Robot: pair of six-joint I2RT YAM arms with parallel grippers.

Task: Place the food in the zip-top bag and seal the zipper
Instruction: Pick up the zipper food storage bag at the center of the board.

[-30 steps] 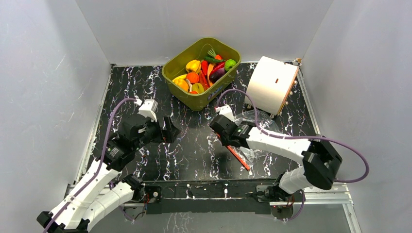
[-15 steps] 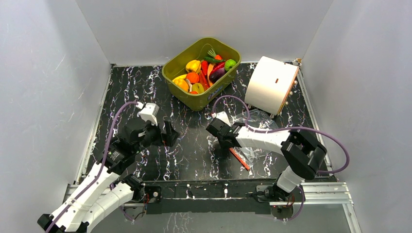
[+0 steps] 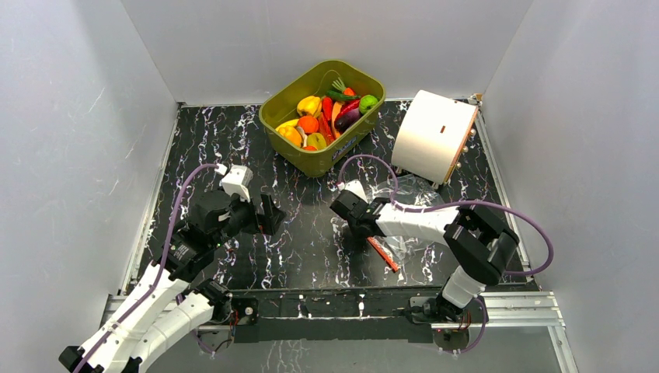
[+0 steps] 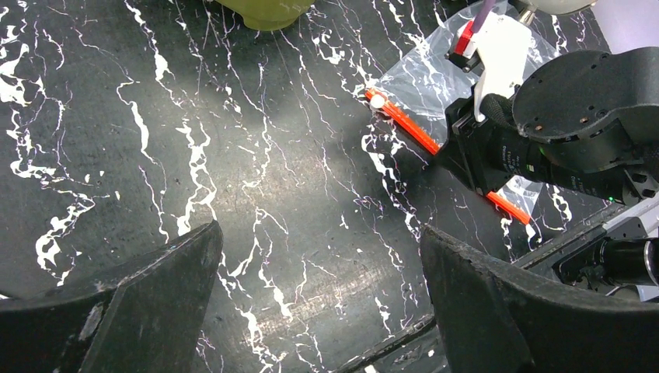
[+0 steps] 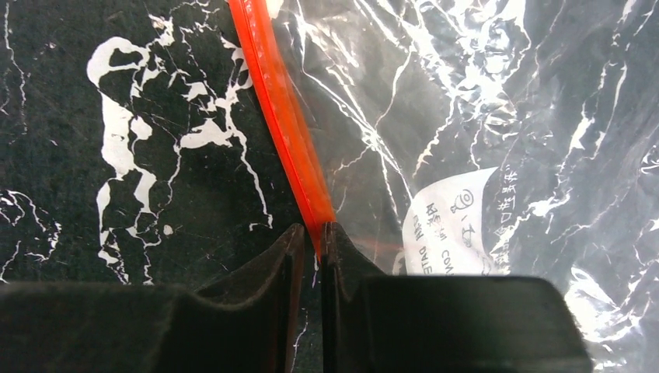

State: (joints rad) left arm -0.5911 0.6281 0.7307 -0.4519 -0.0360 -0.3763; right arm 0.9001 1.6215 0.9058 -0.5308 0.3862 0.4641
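On the marbled table (image 3: 311, 237), right gripper (image 5: 312, 241) pinches the zipper (image 5: 284, 124); left gripper (image 4: 320, 237) hovers, jaws apart.

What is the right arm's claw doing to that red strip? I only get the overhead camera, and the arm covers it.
Observer: Its wrist camera shows the right gripper closed on the zipper, with the strip pinched between its tips.
Operator: Is the other claw holding anything?
Observer: No. The left gripper is open wide above the table, with nothing in it.
Operator: Is there anything on the strip I can't make out?
Observer: From the left wrist, a small white slider shows at the strip's end nearer the green tub.
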